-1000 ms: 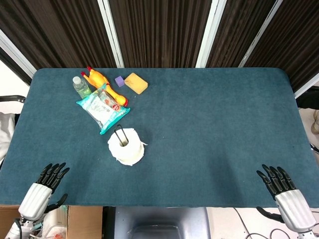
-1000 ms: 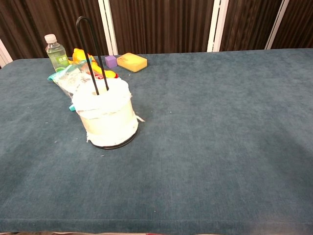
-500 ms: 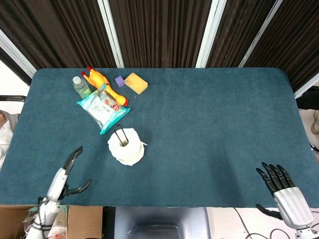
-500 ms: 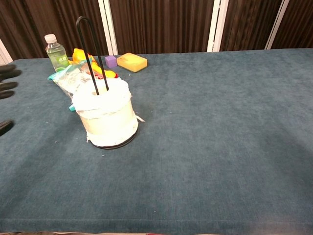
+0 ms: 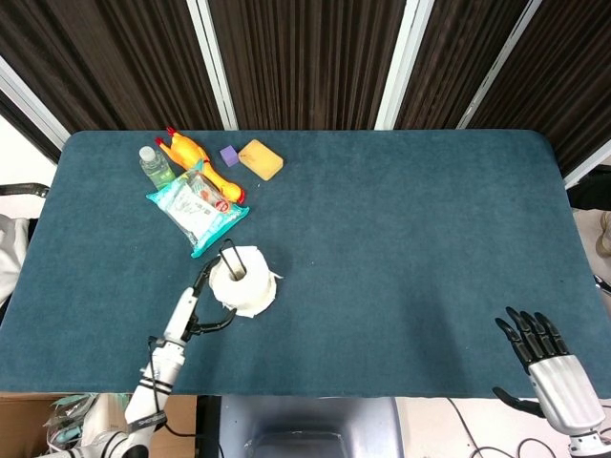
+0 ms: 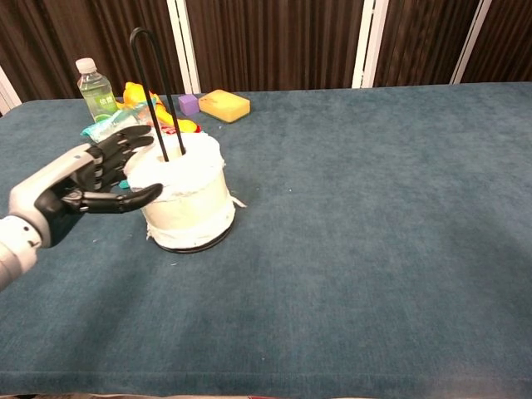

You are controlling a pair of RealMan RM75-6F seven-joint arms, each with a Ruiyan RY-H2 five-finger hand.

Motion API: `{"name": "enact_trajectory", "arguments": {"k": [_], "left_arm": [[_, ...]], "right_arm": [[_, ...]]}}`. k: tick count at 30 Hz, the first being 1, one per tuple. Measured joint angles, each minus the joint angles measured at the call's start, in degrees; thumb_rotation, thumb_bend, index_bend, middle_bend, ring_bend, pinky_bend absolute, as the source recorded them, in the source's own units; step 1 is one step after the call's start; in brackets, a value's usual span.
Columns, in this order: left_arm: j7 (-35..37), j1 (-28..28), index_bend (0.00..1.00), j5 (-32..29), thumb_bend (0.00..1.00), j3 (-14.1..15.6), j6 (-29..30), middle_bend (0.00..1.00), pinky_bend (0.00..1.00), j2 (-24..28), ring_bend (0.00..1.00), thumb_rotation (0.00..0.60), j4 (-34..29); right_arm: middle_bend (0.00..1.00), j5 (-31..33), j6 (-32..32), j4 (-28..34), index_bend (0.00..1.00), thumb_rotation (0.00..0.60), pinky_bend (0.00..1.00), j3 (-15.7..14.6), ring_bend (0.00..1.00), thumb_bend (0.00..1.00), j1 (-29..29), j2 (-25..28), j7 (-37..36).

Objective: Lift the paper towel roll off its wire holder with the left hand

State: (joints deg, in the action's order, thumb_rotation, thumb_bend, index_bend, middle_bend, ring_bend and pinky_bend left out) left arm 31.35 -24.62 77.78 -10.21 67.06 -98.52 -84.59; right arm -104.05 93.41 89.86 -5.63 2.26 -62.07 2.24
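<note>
A white paper towel roll (image 5: 244,281) (image 6: 188,194) stands on the blue table, threaded over a black wire holder (image 6: 154,75) whose loop rises well above the roll. My left hand (image 6: 96,176) (image 5: 191,303) is open just left of the roll, fingers spread and reaching toward its side, the thumb near its lower front. It holds nothing. My right hand (image 5: 549,358) hangs open off the table's front right corner, seen only in the head view.
Behind the roll lie a teal wipes packet (image 5: 196,210), a rubber chicken (image 5: 196,160), a small water bottle (image 5: 156,165) (image 6: 93,86), a purple cube (image 5: 229,156) and a yellow sponge (image 5: 261,158) (image 6: 224,105). The table (image 5: 410,248) stretches right.
My left hand has swung in from the table's front left edge to the left side of the roll. The right hand has stayed in about the same place.
</note>
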Motion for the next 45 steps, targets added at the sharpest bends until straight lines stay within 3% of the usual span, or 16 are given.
{"name": "enact_trajectory", "arguments": {"k": [9, 16, 18, 21, 24, 30, 33, 39, 45], "left_arm": [[-6.8, -2.4, 0.0, -5.7, 0.32, -3.4, -1.9, 0.0, 0.01, -4.6, 0.0, 0.6, 1.0], [-14.2, -3.5, 0.01, -9.4, 0.33, -4.4, -2.9, 0.0, 0.19, -6.7, 0.02, 0.6, 3.1], [-15.6, -3.7, 0.1, -10.1, 0.34, -4.8, -2.7, 0.09, 0.28, -7.3, 0.15, 0.6, 3.6], [-15.7, -3.8, 0.36, -10.4, 0.42, -5.5, -2.2, 0.4, 0.43, -7.9, 0.42, 0.6, 3.8], [-14.5, -3.8, 0.55, -9.8, 0.55, -5.9, -1.8, 0.57, 0.56, -8.2, 0.56, 0.6, 4.1], [-12.3, -3.5, 0.72, -7.1, 0.75, -6.7, 2.1, 0.71, 0.67, -9.4, 0.67, 0.6, 5.1], [-12.1, -3.4, 0.75, -5.5, 0.78, -7.4, 4.6, 0.73, 0.69, -9.5, 0.7, 0.6, 4.7], [-14.6, -3.3, 0.76, -0.5, 0.77, -10.3, 11.1, 0.73, 0.7, -6.5, 0.7, 0.6, -3.4], [-20.5, -3.4, 0.75, 0.8, 0.75, -16.0, 14.3, 0.73, 0.7, 0.2, 0.7, 0.6, -17.3]], "right_arm": [[0.0, -0.2, 1.2, -0.4, 0.0, 0.6, 0.0, 0.0, 0.0, 0.03, 0.3, 0.5, -1.6], [0.0, -0.4, 2.1, -0.8, 0.0, 0.6, 0.0, 0.0, 0.0, 0.03, 0.5, 0.8, -2.8], [0.0, -0.4, 2.3, -0.9, 0.0, 0.6, 0.0, 0.0, 0.0, 0.03, 0.6, 0.9, -3.1], [0.0, -0.5, 2.4, -1.0, 0.0, 0.6, 0.0, 0.0, 0.0, 0.03, 0.6, 0.9, -3.3], [0.0, -0.6, 2.6, -1.0, 0.0, 0.6, 0.0, -0.1, 0.0, 0.03, 0.7, 1.0, -3.5], [0.0, -0.6, 2.7, -1.1, 0.0, 0.6, 0.0, -0.1, 0.0, 0.03, 0.7, 1.0, -3.8], [0.0, -0.7, 2.7, -1.2, 0.0, 0.6, 0.0, -0.1, 0.0, 0.03, 0.7, 1.1, -3.9], [0.0, -1.2, 3.6, -1.6, 0.0, 0.6, 0.0, -0.4, 0.0, 0.03, 1.1, 1.3, -4.6], [0.0, -1.5, 4.1, -2.0, 0.0, 0.6, 0.0, -0.5, 0.0, 0.03, 1.3, 1.4, -5.5]]}}
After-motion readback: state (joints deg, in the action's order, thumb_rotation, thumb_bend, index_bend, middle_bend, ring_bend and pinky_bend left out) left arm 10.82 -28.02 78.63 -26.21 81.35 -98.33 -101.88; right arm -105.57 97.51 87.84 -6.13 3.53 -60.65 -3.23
